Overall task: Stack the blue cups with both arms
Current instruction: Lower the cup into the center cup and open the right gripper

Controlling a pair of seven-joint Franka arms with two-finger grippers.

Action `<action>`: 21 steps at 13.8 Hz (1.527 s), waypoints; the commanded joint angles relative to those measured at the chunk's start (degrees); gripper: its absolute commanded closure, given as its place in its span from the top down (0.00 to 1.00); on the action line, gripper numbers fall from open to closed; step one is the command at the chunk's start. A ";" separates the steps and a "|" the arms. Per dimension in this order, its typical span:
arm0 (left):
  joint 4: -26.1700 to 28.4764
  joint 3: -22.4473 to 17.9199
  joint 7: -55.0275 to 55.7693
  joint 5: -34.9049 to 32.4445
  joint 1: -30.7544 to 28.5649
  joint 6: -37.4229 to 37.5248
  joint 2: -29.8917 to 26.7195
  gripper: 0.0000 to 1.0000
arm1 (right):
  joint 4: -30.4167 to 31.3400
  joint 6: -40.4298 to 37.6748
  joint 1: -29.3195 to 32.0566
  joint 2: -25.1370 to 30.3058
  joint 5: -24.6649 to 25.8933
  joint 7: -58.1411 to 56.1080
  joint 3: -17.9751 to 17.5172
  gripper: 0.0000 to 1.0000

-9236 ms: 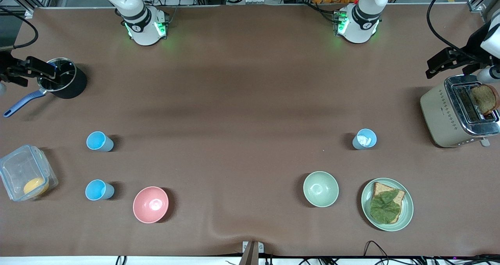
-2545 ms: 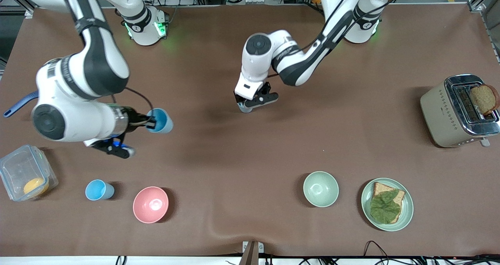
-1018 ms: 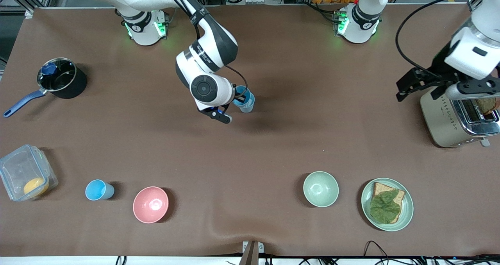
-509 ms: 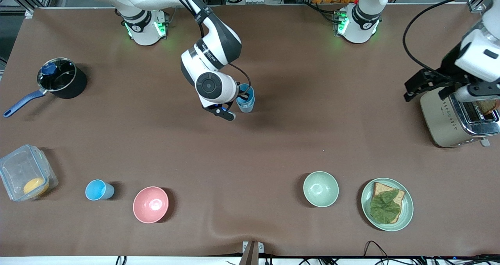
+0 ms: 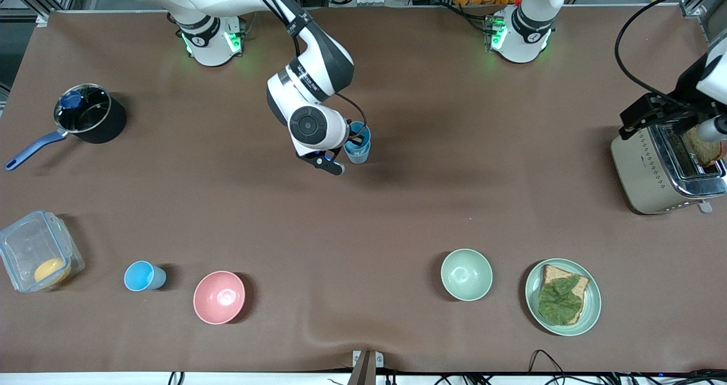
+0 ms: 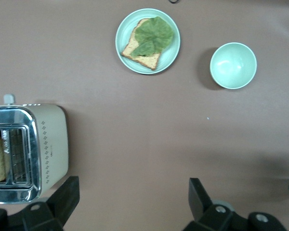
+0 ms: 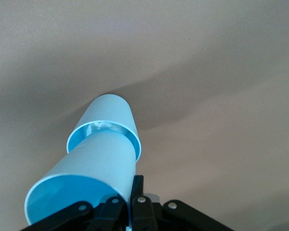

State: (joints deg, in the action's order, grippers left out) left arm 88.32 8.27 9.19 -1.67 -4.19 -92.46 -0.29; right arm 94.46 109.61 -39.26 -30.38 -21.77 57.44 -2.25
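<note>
Since a second ago the left claw [image 5: 653, 115] has drifted, fingers apart, over the toaster [image 5: 664, 166] at frame right, while the right claw [image 5: 351, 142], clamped on a blue cup [image 5: 358, 133], has it partly nested in the centre cup [image 5: 356, 154], leaving the lower-left cup [image 5: 141, 276] unstacked.

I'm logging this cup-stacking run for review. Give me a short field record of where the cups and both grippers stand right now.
right gripper: shut on the upper blue cup, mid-table
upper blue cup: partly seated in the lower blue cup, not yet released
lower blue cup: upright on the table
third blue cup: alone, beside the pink bowl, toward the right arm's end
left gripper: open, empty, over the table beside the toaster; moving toward frame right
</note>
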 commanded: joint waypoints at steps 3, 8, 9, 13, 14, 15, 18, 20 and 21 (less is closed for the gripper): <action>-0.26 -10.38 -1.54 -0.18 8.76 3.25 -1.91 1.00 | 0.55 -0.09 -0.73 0.06 -1.17 0.66 0.84 1.00; 0.27 -14.25 -1.54 0.69 12.81 3.25 -3.14 1.00 | -0.67 -2.81 0.32 1.11 -0.91 0.57 1.19 1.00; 0.19 -14.16 -1.54 0.96 12.63 3.25 -3.05 1.00 | -1.72 -4.91 1.19 1.38 -0.56 0.57 1.28 1.00; 0.36 -10.14 -0.93 1.05 9.05 3.78 -2.88 1.00 | -7.00 -12.39 7.34 3.30 1.62 -0.92 1.28 1.00; 0.62 -7.59 -0.67 1.05 6.85 4.13 -3.14 1.00 | -6.83 -13.53 8.75 4.79 4.77 -3.71 1.19 1.00; 0.54 -7.13 -0.75 1.05 6.22 4.91 -3.23 1.00 | -6.92 -15.72 10.41 5.59 6.80 -7.48 1.19 1.00; 0.27 -6.87 -1.63 1.14 5.34 7.03 -3.32 1.00 | -6.92 -18.63 18.66 7.53 7.00 -21.52 1.19 1.00; 0.01 -6.69 -1.37 3.93 4.02 7.47 -3.32 1.00 | -6.92 -19.17 24.64 9.19 8.57 -33.13 1.28 1.00; -0.08 -6.77 -0.93 5.52 4.02 7.47 -3.23 1.00 | -7.09 -19.08 27.28 9.55 11.28 -37.53 1.19 1.00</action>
State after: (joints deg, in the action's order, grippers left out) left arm 88.43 0.68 8.71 0.91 1.30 -86.10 -2.77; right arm 86.58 91.14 -16.98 -23.08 -13.46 27.43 0.22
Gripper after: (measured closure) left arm 0.000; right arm 0.000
